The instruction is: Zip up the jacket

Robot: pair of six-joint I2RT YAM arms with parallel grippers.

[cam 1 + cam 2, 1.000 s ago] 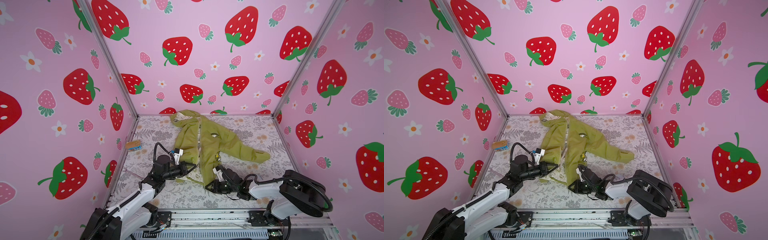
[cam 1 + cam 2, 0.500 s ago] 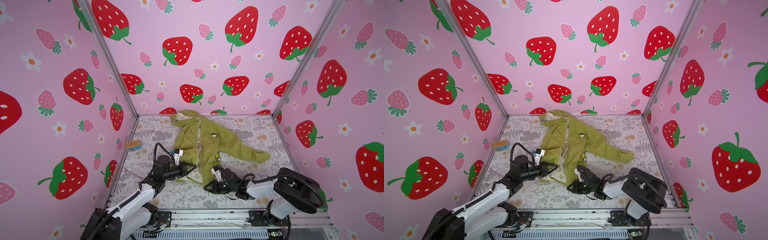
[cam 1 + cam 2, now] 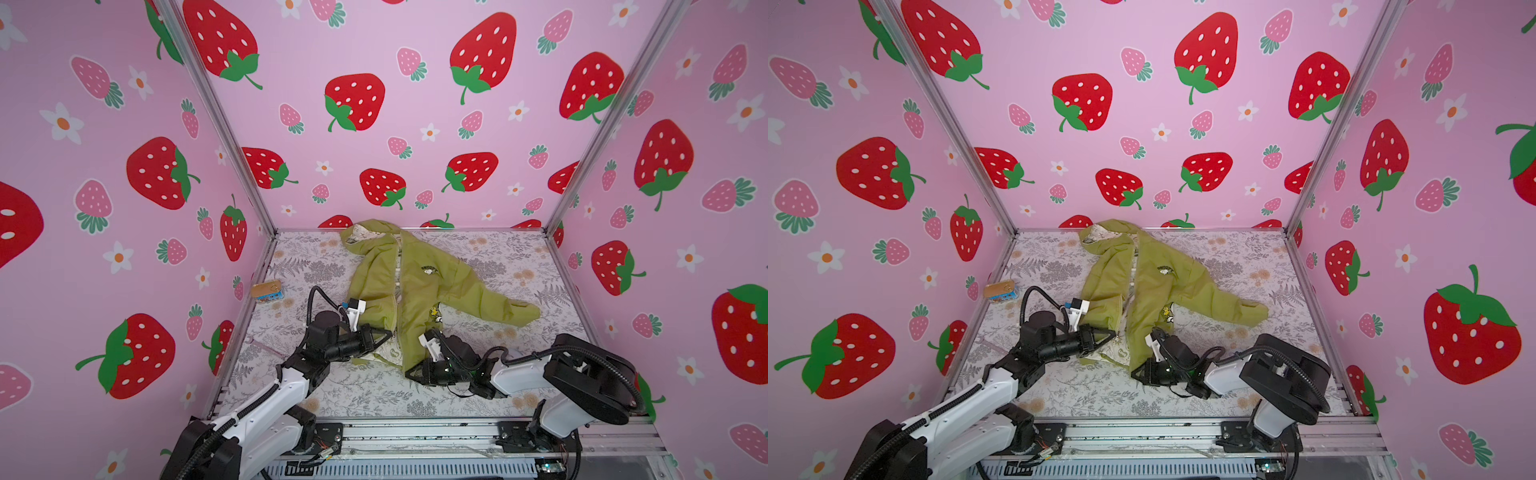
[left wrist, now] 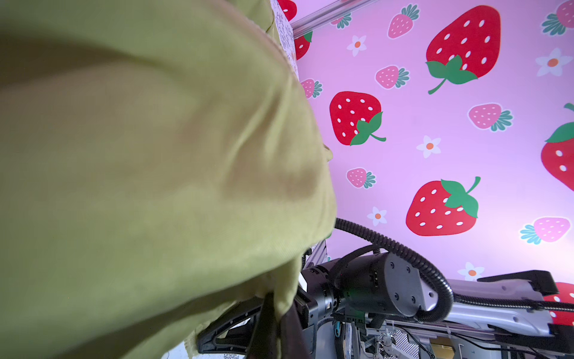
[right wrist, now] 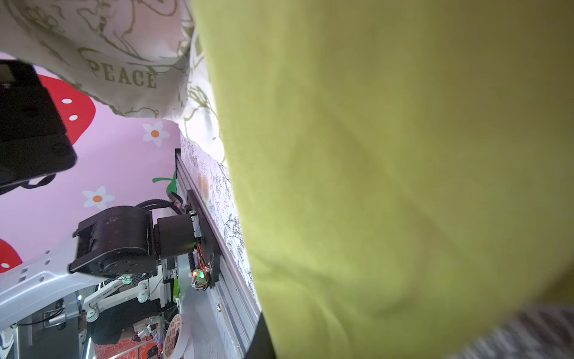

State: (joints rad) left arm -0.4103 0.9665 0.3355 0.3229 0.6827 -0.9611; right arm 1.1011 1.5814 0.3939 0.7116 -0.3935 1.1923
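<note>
One jacket point(image 3: 415, 282) is lying lengthwise from the back wall point(image 3: 395, 124), hood at its foot, hem pointing away. Two grippers are engaging the end far from that wall: the left gripper point(image 3: 386, 333) is pinching the front edge, and the right gripper point(image 3: 411, 371) is clamping the hem.
</note>
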